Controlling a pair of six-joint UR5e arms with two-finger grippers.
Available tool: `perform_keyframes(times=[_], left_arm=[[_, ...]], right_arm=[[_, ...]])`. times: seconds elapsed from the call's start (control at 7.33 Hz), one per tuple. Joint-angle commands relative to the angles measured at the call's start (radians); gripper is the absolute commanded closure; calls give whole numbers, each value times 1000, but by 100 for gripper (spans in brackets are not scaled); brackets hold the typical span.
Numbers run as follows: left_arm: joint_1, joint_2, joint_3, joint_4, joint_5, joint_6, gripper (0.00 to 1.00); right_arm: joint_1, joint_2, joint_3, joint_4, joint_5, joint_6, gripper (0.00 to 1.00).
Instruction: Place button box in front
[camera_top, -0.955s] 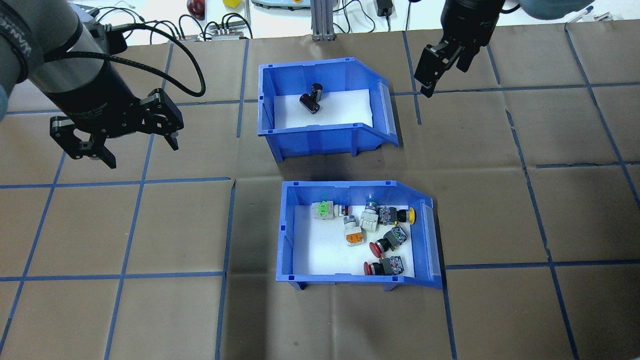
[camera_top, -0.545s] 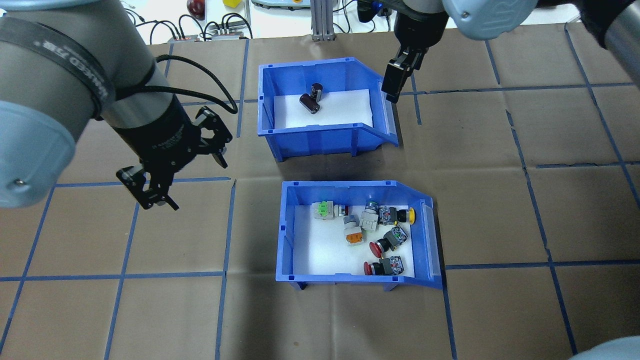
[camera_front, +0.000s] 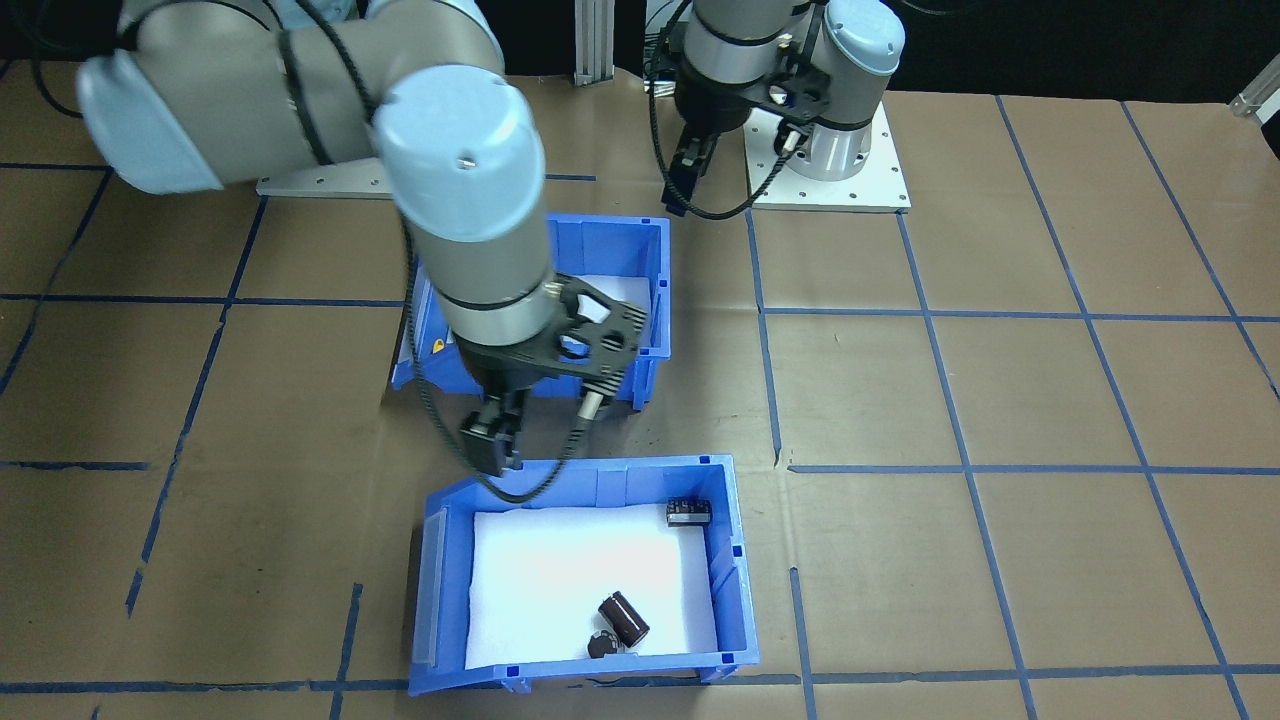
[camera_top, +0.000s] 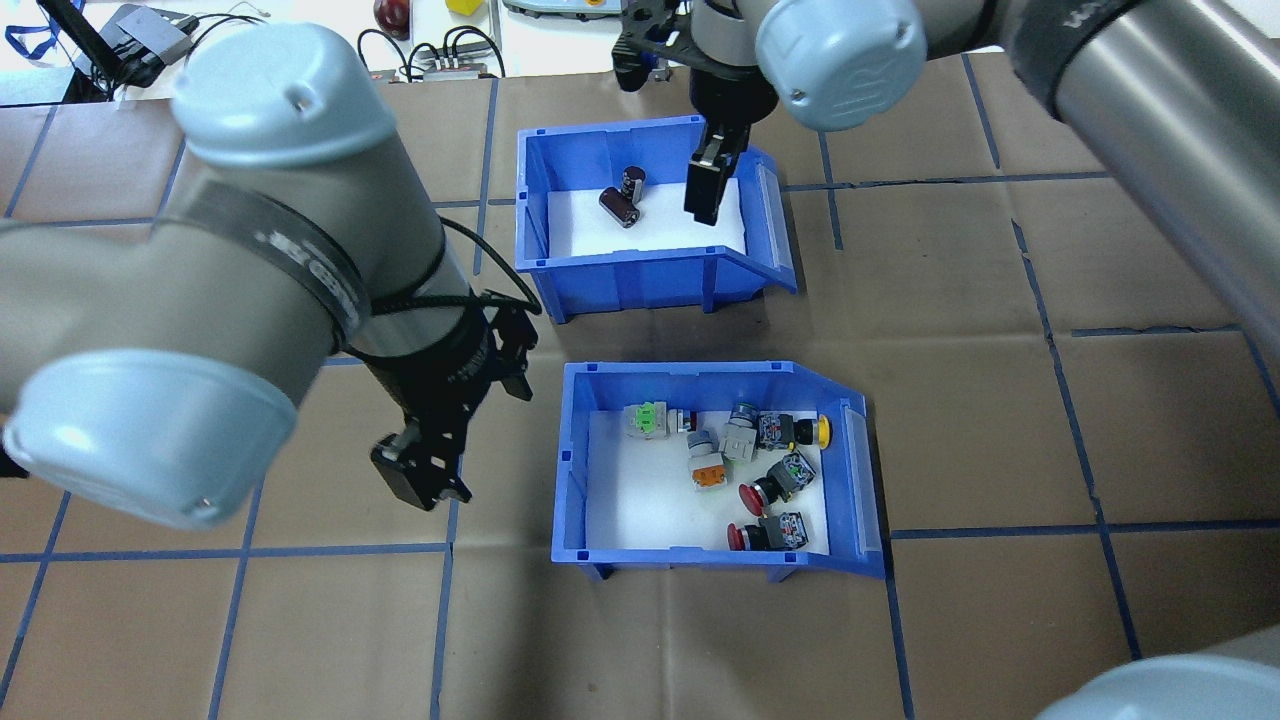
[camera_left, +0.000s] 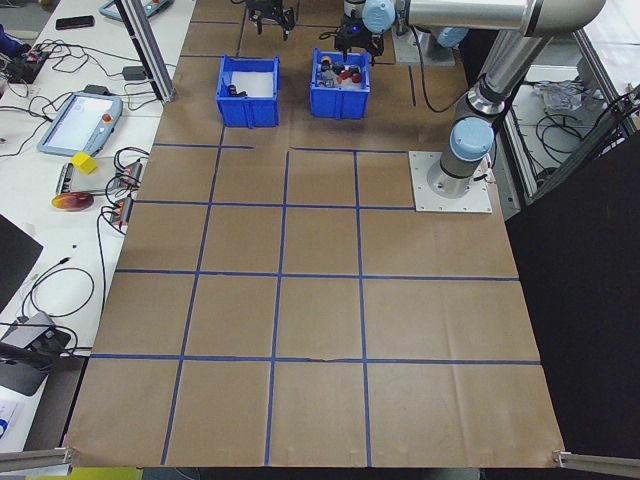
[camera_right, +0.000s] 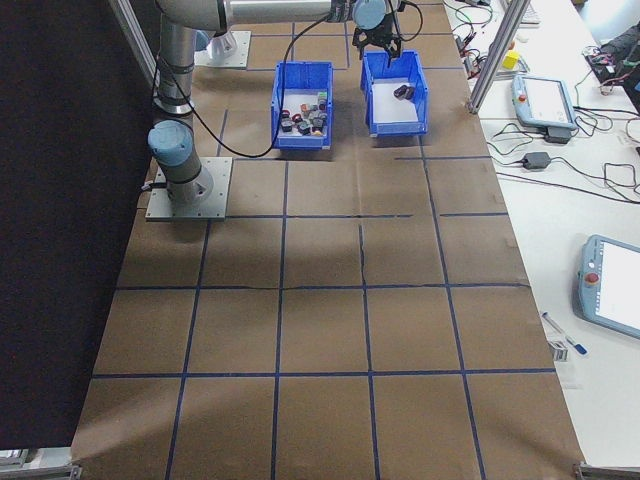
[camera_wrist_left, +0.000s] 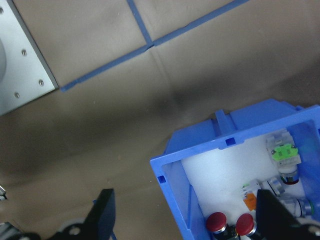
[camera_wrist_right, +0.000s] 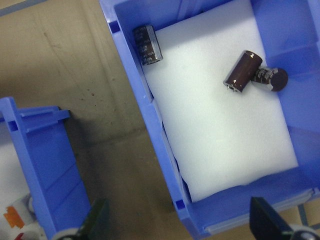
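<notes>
1. Found two blue bins on the paper-covered table, one behind the other in the overhead view, with a strip of bare paper between them
2. Saw the capacitor bin on the far side, with two dark capacitors close together on the left part of its liner
3. Saw the button box on the robot's side of that bin, holding push-button switches capped, left to right, green, orange, red, red and yellow, most of them gathered towards the right end
4. Found the left gripper over bare paper just beside the button box's left wall, not touching it, its fingers spread wide with nothing between
5. Found the right gripper above the right part of the capacitor bin's liner, its fingers likewise far apart, gripping nothing
6. Could make out only part of the button box in the front-facing view, the rest being behind the right arm
7. Picked out a third capacitor against the robot-side wall there, out of sight from overhead
8. Viewed both grippers edge-on from overhead, so read their spread from the wrist views
9. Could still make out the contents of both bins in the side views, the bins being small
10. Noted hard, glossy plastic walls with ribs and a sloped right end, flat white foam inside, cylindrical capacitors, and creased brown paper gridded with blue tape
</notes>
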Motion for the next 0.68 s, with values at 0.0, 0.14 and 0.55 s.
perform_keyframes(times=[0.0, 0.14, 0.55], left_arm=[[-54, -6, -121, 197, -8, -146, 4], [-54, -14, -129, 214, -11, -149, 1], [-131, -119, -129, 365, -89, -279, 2]], right_arm=[[61, 92, -68, -5, -60, -80, 0], [64, 103, -62, -7, -60, -101, 0], [64, 144, -28, -39, -59, -150, 0]])
